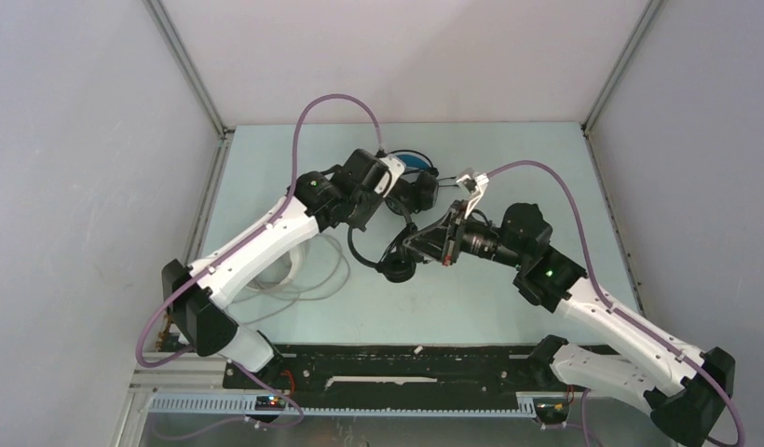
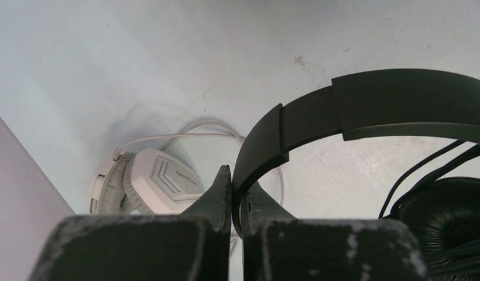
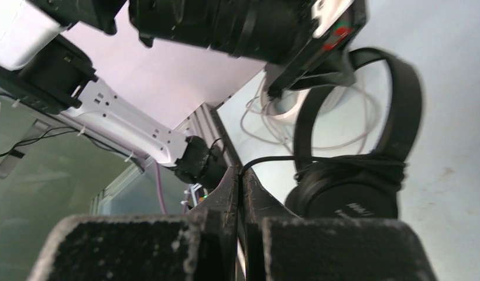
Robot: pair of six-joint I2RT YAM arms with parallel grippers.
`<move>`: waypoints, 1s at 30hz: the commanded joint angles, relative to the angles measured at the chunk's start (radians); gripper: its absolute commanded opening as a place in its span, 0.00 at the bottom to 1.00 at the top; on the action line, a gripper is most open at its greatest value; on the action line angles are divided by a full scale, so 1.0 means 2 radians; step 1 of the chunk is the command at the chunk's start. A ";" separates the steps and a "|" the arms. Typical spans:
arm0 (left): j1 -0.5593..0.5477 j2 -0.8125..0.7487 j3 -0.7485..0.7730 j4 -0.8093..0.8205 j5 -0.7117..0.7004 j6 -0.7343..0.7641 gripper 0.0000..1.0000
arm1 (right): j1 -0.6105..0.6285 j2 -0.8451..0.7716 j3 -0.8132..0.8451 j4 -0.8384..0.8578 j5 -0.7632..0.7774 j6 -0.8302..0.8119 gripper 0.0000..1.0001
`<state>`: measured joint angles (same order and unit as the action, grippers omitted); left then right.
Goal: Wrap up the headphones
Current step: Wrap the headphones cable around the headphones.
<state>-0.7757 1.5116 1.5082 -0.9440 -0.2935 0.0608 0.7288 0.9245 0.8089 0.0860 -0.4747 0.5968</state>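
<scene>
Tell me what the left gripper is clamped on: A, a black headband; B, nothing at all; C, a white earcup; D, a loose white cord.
A: in the left wrist view the left gripper is shut on the black headband, with the white headphones lying apart on the table beyond it; the right gripper pinches the black cable.

The small all-black on-ear headphones (image 2: 366,105) have a smooth matt plastic headband and wrinkled leatherette pads. The white over-ear headphones (image 2: 167,184) are smooth plastic. The pale table (image 2: 167,58) is matt and scuffed. The black left tool (image 2: 237,184) and right tool (image 3: 240,175) look rough and worn whitish.
</scene>
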 commanded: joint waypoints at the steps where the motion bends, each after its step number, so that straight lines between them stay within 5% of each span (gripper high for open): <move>1: 0.010 -0.002 0.040 0.023 0.011 -0.057 0.00 | 0.039 0.010 0.022 0.043 0.019 0.030 0.00; 15: 0.058 -0.058 0.034 0.092 0.059 -0.190 0.00 | 0.067 0.077 0.059 0.042 0.126 -0.019 0.01; 30: 0.061 -0.093 0.024 0.111 0.059 -0.236 0.00 | 0.069 0.062 0.067 -0.002 0.192 -0.068 0.18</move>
<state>-0.6579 1.3979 1.5532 -0.8013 -0.1795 -0.3580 0.8581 1.0786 0.8974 0.1093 -0.1471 0.5072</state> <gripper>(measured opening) 0.033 0.168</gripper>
